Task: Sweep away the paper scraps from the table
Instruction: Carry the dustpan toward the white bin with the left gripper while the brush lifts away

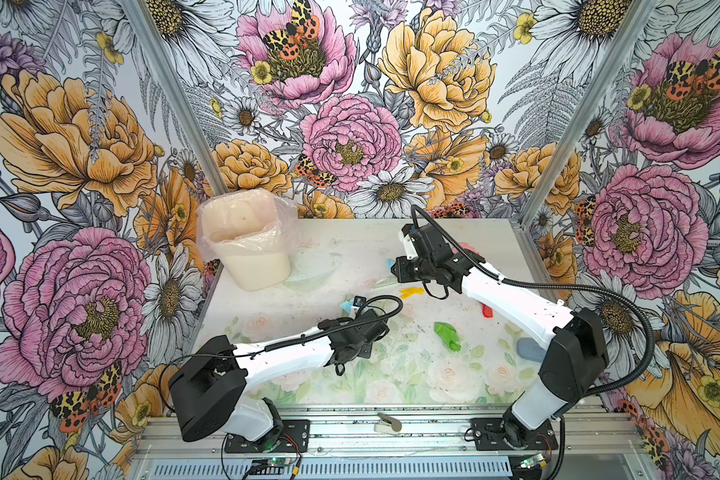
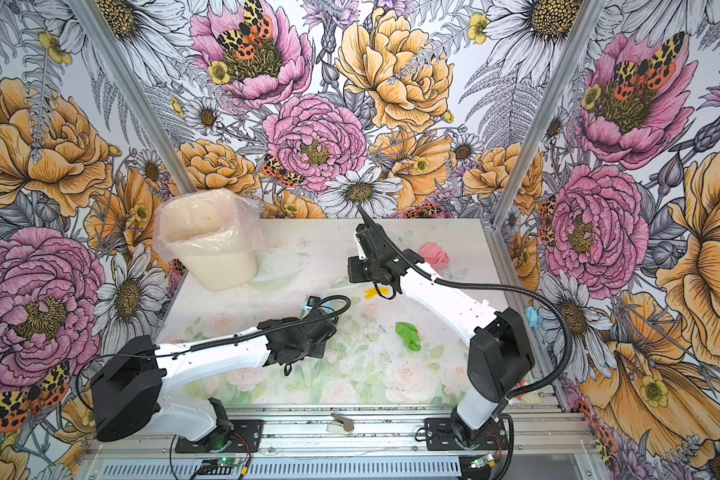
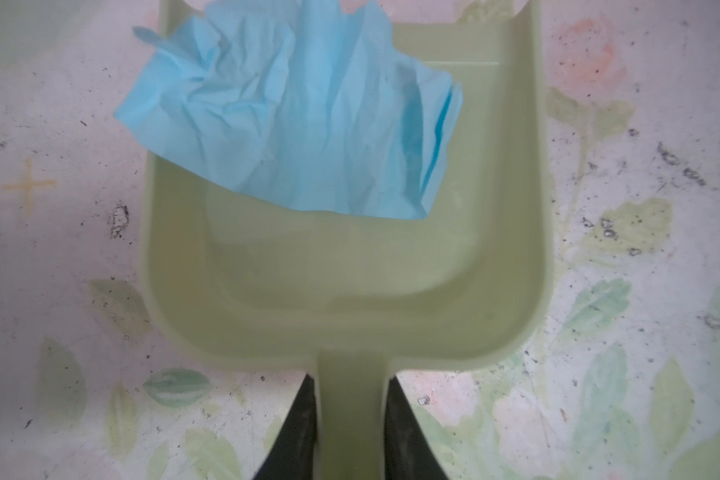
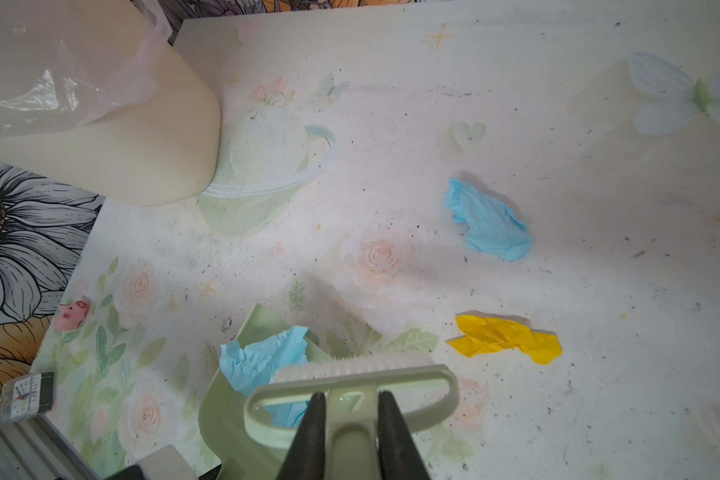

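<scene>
My left gripper [image 3: 352, 386] is shut on the handle of the pale green dustpan [image 3: 350, 282], which lies flat on the table [image 3: 59, 124]. A light blue paper scrap [image 3: 292, 124] rests in the pan's mouth. Well above and to the right of that mouth, my right gripper [image 4: 352, 399] is shut on the brush [image 4: 350, 368]. Beyond the brush, a blue scrap [image 4: 489, 224] and a yellow scrap [image 4: 504, 338] lie loose. A green scrap [image 1: 447, 334], a red one [image 1: 486, 309] and a pink one [image 2: 433, 253] lie under and beside the right arm.
A cream bin lined with a clear bag [image 1: 246, 245] stands at the table's back left corner. A grey-blue wad [image 1: 531, 349] sits by the right arm's elbow. A small beige object [image 1: 387, 422] lies on the front rail.
</scene>
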`<state>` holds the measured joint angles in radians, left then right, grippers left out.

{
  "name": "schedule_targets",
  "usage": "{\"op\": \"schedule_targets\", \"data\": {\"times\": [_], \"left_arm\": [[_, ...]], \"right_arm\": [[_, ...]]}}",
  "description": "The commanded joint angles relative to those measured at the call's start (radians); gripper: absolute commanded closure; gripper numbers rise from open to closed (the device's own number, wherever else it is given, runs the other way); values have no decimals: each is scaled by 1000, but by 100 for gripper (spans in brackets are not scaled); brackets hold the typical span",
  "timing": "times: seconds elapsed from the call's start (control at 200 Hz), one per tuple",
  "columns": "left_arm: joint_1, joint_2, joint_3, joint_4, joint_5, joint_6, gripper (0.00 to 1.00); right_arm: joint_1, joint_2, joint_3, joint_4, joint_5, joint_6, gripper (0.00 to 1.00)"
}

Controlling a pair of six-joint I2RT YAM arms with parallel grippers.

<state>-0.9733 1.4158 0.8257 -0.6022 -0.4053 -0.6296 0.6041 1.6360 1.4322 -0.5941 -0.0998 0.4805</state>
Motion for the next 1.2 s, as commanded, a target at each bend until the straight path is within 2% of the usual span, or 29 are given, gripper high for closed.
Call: {"op": "schedule_targets", "data": {"times": [0.0,0.365,0.761,1.021,1.196], "left_arm": [[-9,-54,1,-7,-59,1,100],[35,-173,118,-136,-86,81,100],[229,-275,254,-206,-7,235,100],[332,-275,373,-242,-20,320,100],[447,-259,452,-242,48,341,100]], "right_arm": [[-14,-65,6,3,0,1,100],[-93,-195,-84,4,23,1,100],[-120,-237,-143,4,32,3,100],[-128,-228,-153,5,20,3,100],[-129,-229,-160,5,17,1,100]]}}
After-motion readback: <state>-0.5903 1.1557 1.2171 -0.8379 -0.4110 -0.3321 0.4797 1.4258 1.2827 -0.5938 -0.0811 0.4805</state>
